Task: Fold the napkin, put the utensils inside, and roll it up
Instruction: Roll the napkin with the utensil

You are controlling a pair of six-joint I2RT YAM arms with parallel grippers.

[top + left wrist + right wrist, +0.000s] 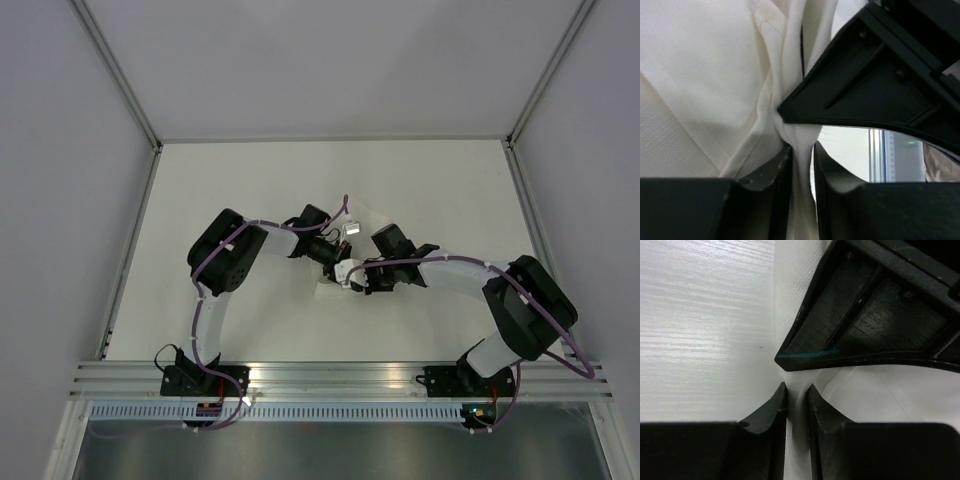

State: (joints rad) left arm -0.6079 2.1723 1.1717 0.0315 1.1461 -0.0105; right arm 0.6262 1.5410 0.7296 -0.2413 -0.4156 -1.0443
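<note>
The white napkin [361,218] lies bunched at mid-table where the two arms meet. In the left wrist view the napkin [715,75] gathers into a twisted rope that runs between my left gripper's [801,150] fingers. A thin slit of light shows beside the right finger, so the jaws stand slightly apart. My right gripper [796,390] is shut on a pinched fold of the napkin [880,390], with cloth filling its gap. The grippers [345,265] face each other almost tip to tip. The utensils are out of view.
The white table [450,190] is walled by grey panels with metal posts at the corners. An aluminium rail [340,378] carries both arm bases at the near edge. Purple cables [345,205] loop above the wrists.
</note>
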